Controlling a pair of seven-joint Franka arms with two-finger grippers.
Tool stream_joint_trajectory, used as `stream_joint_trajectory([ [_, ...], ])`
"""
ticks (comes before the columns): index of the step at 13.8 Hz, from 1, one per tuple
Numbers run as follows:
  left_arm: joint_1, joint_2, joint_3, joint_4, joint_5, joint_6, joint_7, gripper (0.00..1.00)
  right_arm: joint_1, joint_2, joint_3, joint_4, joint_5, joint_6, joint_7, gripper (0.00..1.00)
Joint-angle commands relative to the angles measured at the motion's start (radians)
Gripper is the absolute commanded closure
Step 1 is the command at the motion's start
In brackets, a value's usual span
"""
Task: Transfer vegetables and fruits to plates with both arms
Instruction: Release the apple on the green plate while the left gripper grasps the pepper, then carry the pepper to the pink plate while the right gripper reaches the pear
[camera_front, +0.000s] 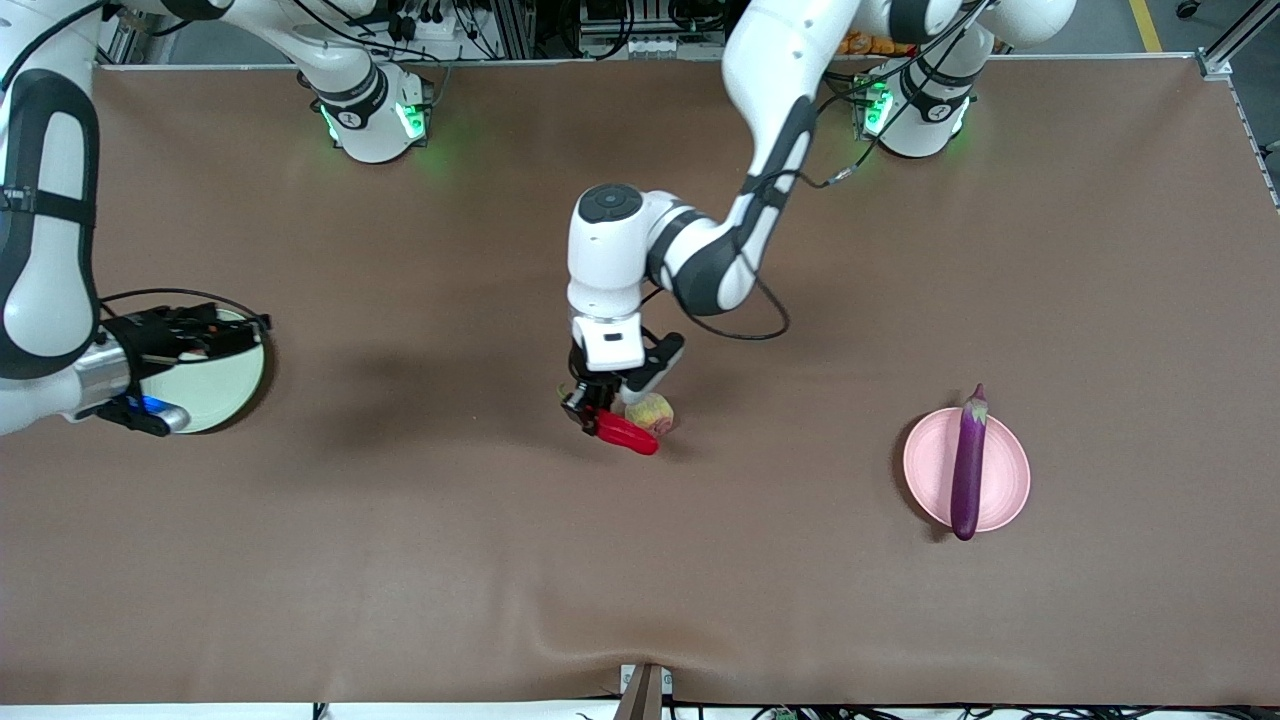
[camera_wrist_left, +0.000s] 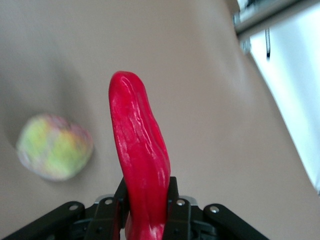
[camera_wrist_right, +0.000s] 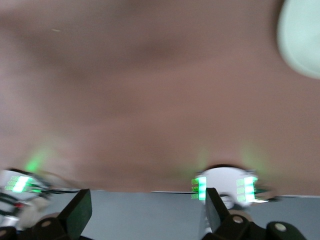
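Note:
My left gripper (camera_front: 590, 412) (camera_wrist_left: 146, 192) is over the middle of the table, shut on the stem end of the red chili pepper (camera_front: 628, 433) (camera_wrist_left: 140, 150), whose tip sticks out past the fingers. The pale yellow-pink peach (camera_front: 651, 411) (camera_wrist_left: 54, 146) lies on the cloth right beside the pepper. The purple eggplant (camera_front: 968, 465) lies across the pink plate (camera_front: 1008, 470) toward the left arm's end, overhanging the rim at both ends. My right gripper (camera_front: 215, 330) (camera_wrist_right: 147, 212) hangs open and empty over the pale green plate (camera_front: 225, 385) (camera_wrist_right: 302, 37) at the right arm's end.
Brown cloth (camera_front: 400, 520) covers the whole table. The two arm bases (camera_front: 375, 115) (camera_front: 915, 110) glow green along the table's back edge. A metal bracket (camera_front: 643, 692) sits at the front edge, under a fold in the cloth.

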Motion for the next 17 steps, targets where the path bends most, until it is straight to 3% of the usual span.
stream_joint_trajectory([
  [1, 0.092, -0.065, -0.051, -0.028, -0.025, -0.100, 0.114, 1.00, 0.098, -0.020, -0.006, 0.000, 0.082, 0.009, 0.196, 0.00],
  [5, 0.216, -0.092, -0.060, -0.036, -0.108, -0.263, 0.357, 1.00, 0.277, -0.012, -0.006, -0.057, 0.191, 0.246, 0.473, 0.00],
  [7, 0.273, -0.091, -0.060, -0.044, -0.109, -0.317, 0.490, 1.00, 0.374, -0.011, -0.005, -0.095, 0.196, 0.392, 0.631, 0.00],
  [13, 0.423, -0.091, -0.060, -0.059, -0.108, -0.493, 1.137, 1.00, 0.600, 0.060, -0.005, -0.161, 0.297, 0.847, 1.023, 0.00],
  [17, 0.485, -0.095, -0.057, -0.094, -0.105, -0.515, 1.507, 1.00, 0.686, 0.144, -0.003, -0.158, 0.318, 1.122, 1.193, 0.00],
])
